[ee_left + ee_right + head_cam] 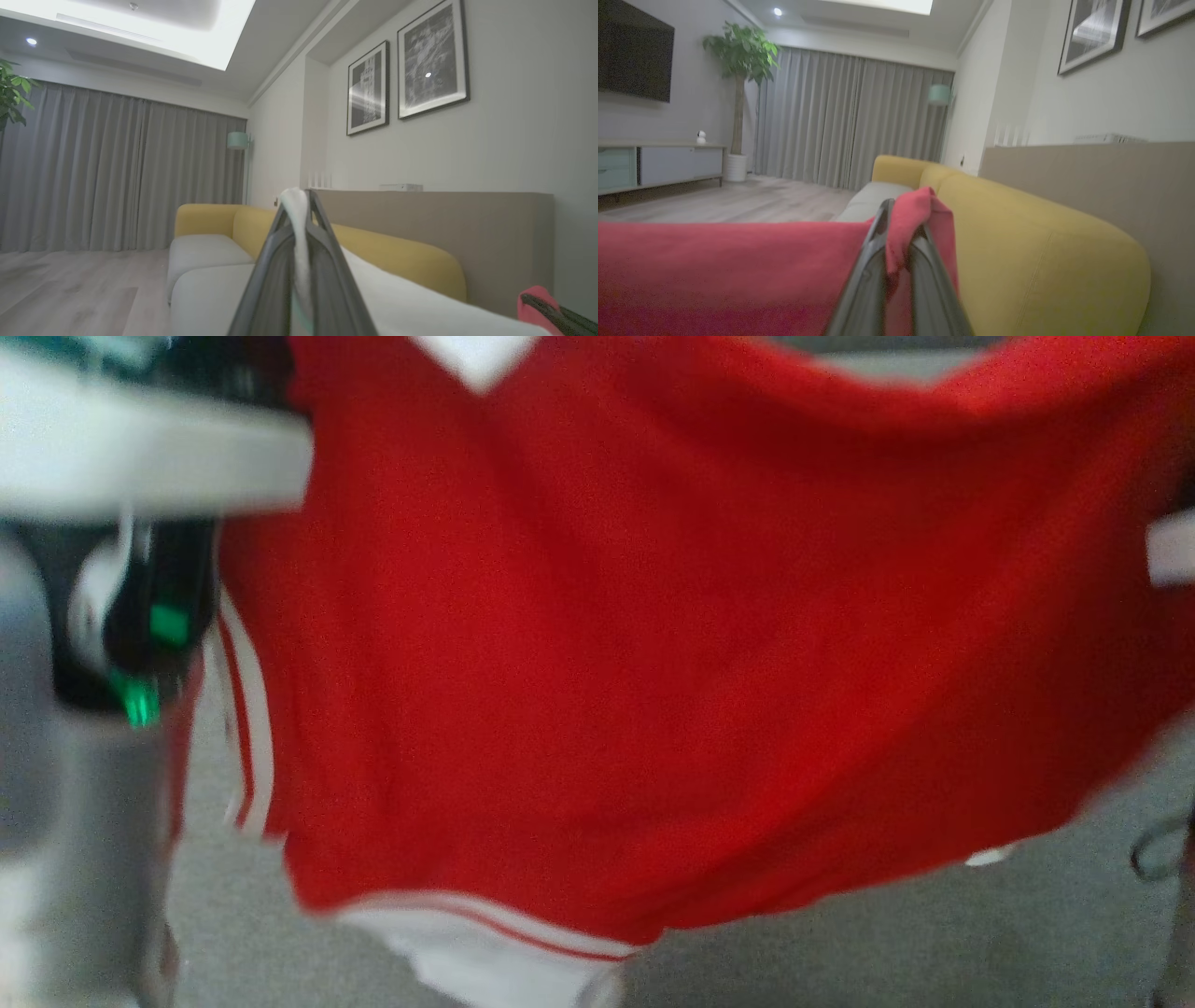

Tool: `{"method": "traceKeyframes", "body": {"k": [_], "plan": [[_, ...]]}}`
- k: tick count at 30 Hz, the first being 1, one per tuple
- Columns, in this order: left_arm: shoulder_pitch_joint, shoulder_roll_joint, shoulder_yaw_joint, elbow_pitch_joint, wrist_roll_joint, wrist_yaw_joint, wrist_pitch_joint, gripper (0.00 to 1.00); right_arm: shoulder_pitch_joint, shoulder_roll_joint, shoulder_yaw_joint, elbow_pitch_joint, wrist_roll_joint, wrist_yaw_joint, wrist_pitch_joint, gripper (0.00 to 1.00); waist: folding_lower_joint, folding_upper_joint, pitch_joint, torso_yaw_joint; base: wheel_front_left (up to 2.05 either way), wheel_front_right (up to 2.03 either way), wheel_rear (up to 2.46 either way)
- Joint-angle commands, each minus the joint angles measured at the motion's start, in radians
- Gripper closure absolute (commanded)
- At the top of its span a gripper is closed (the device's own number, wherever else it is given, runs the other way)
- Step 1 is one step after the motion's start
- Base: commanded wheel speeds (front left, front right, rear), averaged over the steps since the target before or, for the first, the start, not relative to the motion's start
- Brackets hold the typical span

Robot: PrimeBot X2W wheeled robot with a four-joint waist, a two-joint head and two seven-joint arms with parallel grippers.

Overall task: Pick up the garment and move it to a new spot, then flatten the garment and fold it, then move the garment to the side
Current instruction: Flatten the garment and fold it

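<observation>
The garment (pixel 653 644) is a red shirt with white trim, hanging spread out in the air above a grey sofa seat (pixel 934 933). My left gripper (pixel 299 200) is shut on a white edge of the garment (pixel 300 252). My right gripper (pixel 901 210) is shut on a red corner, and red cloth (pixel 714 275) stretches away to that view's left. The left arm's pale forearm (pixel 140 457) crosses the head view's upper left. In the left wrist view, the other arm's fingers (pixel 553 315) show at the lower right with red cloth.
A sofa with a yellow back (pixel 1041 242) and grey seat (pixel 201 252) lies below, against a beige ledge (pixel 444 224). Beyond it are wood floor (pixel 738 200), grey curtains (pixel 850 126), a potted plant (pixel 740 51), a low cabinet (pixel 658 163) and a wall screen (pixel 635 56).
</observation>
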Motion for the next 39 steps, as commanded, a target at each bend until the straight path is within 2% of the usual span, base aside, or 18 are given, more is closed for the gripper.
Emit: {"method": "traceKeyframes", "body": {"k": [1,7,8,10,15,20,25,29,34,39], "plan": [[-0.092,0.040,0.019,0.044,0.023,-0.011,0.010,1.00,-0.103,-0.024,0.034,0.036,-0.005,0.007,0.006,1.00,-0.0002,0.0000,0.092,-0.016,0.00,0.00,0.00],[-0.335,0.057,-0.016,0.338,0.123,-0.054,-0.036,1.00,-0.396,-0.022,0.118,0.339,-0.048,0.007,-0.043,1.00,-0.0002,0.0000,0.188,-0.032,0.00,0.00,0.00],[-0.335,0.057,-0.016,0.338,0.123,-0.054,-0.036,1.00,-0.396,-0.022,0.118,0.339,-0.048,0.007,-0.043,1.00,-0.0002,0.0000,0.188,-0.032,0.00,0.00,0.00],[-0.418,0.052,-0.018,0.428,0.151,-0.062,-0.080,1.00,-0.488,-0.007,0.140,0.431,-0.067,0.007,-0.062,1.00,-0.0002,0.0000,0.204,-0.037,0.00,0.00,0.00],[-0.557,0.012,-0.020,0.616,0.181,-0.064,-0.186,1.00,-0.670,0.027,0.153,0.653,-0.127,0.007,-0.119,1.00,-0.0002,0.0000,0.220,-0.036,0.00,0.00,0.00],[-0.620,-0.039,-0.018,0.742,0.169,-0.063,-0.262,1.00,-0.791,0.049,0.113,0.829,-0.186,0.007,-0.171,1.00,-0.0002,0.0000,0.257,-0.012,0.00,0.00,0.00],[-0.557,-0.079,-0.037,0.789,0.130,-0.099,-0.298,1.00,-0.780,0.066,0.100,0.942,-0.217,0.007,-0.235,1.00,-0.0002,0.0000,0.314,0.016,0.00,0.00,0.00],[-0.447,-0.090,-0.036,0.768,0.093,-0.116,-0.330,1.00,-0.720,0.076,0.091,1.003,-0.218,0.007,-0.290,1.00,-0.0002,0.0000,0.351,0.024,0.00,0.00,0.00],[-0.274,-0.083,-0.004,0.695,0.047,-0.115,-0.391,1.00,-0.621,0.086,0.062,1.039,-0.196,0.007,-0.370,1.00,-0.0002,0.0000,0.363,0.022,0.00,0.00,0.00],[-0.070,-0.072,0.033,0.578,0.001,-0.105,-0.443,1.00,-0.497,0.101,0.022,1.023,-0.146,0.007,-0.431,1.00,-0.0002,0.0000,0.329,0.013,0.00,0.00,0.00]]}}
